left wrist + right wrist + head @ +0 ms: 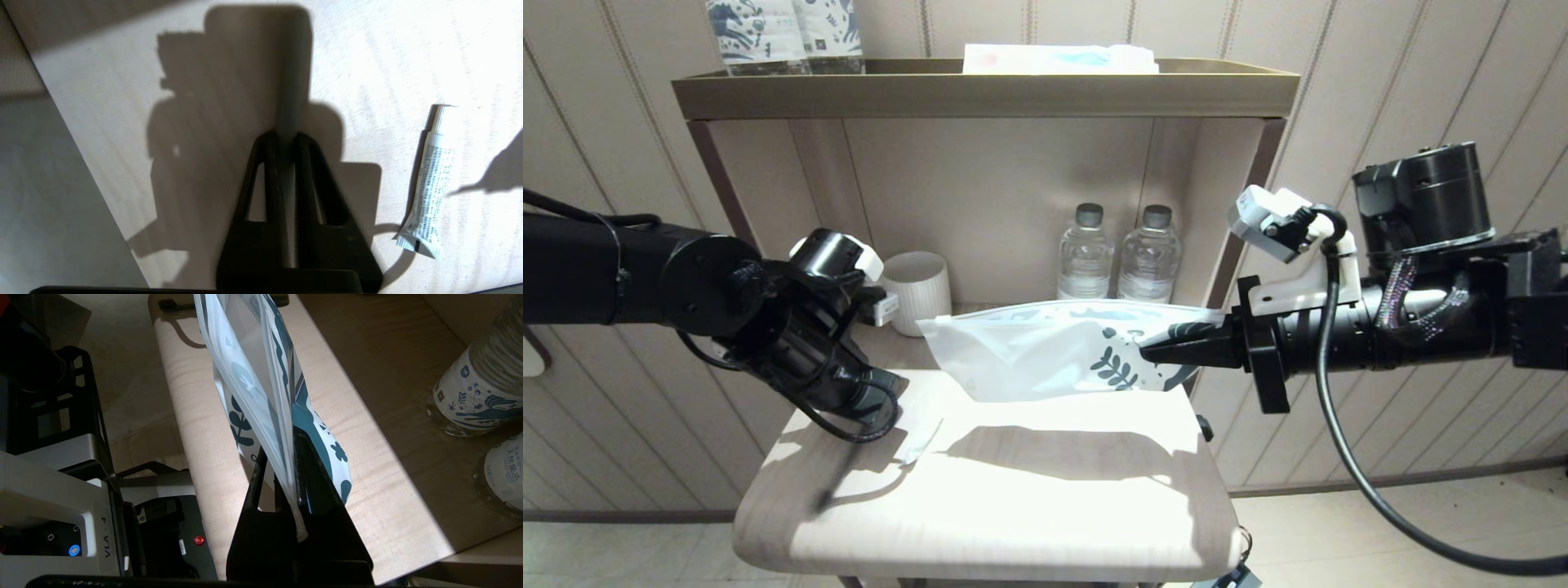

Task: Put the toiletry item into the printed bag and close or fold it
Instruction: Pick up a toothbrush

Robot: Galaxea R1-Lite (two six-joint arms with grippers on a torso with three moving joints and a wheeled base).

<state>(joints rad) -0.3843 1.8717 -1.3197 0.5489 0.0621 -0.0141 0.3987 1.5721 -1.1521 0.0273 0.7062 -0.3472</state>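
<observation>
The left tool (876, 412) points steeply down from a bent wrist, its two fingers (269, 163) pressed nearly together around a slim grey handle. The right arm reaches in level from the other side, and the right tool (1156, 351) has its fingers (310, 465) pinched tight on thin film.

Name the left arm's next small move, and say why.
Probably lift: the left gripper is shut on the toothbrush on the table, while the right gripper holds the printed bag up, free end toward it.
</observation>
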